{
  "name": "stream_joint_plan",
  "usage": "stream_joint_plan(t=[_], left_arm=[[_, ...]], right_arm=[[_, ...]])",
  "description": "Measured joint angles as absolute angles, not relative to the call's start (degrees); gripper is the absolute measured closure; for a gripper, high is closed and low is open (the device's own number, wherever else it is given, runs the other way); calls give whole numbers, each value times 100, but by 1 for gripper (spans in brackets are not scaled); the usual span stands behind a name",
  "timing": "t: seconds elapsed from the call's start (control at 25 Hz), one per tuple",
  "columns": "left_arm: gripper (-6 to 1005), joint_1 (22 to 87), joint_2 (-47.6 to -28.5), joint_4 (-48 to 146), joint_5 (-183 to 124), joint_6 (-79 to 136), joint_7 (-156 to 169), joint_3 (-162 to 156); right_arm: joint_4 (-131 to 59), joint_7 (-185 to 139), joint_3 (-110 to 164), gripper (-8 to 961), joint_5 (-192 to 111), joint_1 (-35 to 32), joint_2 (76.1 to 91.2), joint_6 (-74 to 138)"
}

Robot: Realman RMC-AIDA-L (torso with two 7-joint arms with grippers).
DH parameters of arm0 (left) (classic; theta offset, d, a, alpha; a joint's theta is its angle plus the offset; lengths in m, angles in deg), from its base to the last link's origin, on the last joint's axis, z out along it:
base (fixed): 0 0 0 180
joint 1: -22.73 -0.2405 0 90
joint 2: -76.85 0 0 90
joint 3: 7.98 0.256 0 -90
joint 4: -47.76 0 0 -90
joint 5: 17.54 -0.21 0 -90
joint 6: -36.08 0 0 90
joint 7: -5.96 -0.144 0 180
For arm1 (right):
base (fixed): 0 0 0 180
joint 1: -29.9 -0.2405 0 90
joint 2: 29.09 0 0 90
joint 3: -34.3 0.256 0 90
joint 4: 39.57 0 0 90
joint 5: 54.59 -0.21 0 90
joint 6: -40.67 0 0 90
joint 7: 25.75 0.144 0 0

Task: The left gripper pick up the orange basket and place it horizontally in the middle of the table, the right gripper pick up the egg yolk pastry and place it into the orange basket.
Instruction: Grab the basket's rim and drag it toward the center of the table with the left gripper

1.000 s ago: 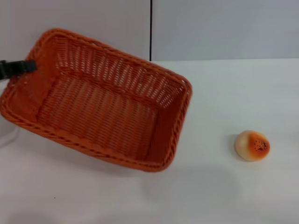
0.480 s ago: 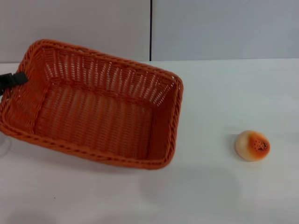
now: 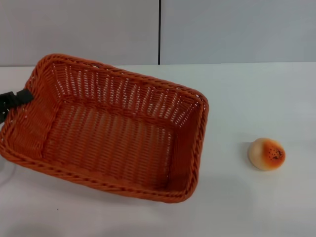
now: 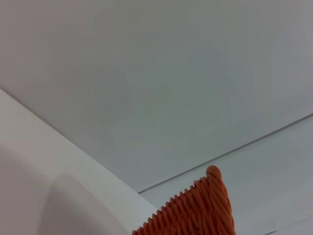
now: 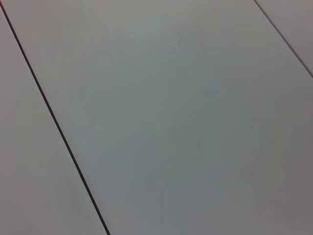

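The orange basket (image 3: pixel 123 91) takes up the left and middle of the white table (image 3: pixel 247 207) in the head view, its long side slanting slightly down to the right. My left gripper (image 3: pixel 15 98) shows as a black claw at the far left edge, shut on the basket's short-side rim. A corner of that braided rim (image 4: pixel 210 210) also shows in the left wrist view. The egg yolk pastry (image 3: pixel 266 154) sits alone on the table to the right, well apart from the basket. My right gripper is out of view.
A grey back wall with a dark vertical seam (image 3: pixel 159 29) stands behind the table. The right wrist view shows only grey panels with a dark seam (image 5: pixel 54 122). White tabletop lies between the basket and the pastry.
The basket, held by my left gripper, has come down and shifted right and toward the front of the table, and it lies flatter now. The pastry has not moved.
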State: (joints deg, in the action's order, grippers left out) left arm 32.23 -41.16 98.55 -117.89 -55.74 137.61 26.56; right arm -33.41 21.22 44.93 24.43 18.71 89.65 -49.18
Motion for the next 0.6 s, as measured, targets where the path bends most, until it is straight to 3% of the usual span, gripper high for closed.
stream_joint_plan(t=[0.6], left_arm=[[783,3259,-4148,8784,-11558,-5620,13174,2708]], right_arm=[[-3341,2132,4486,254,2445,1850,8965,-4850]])
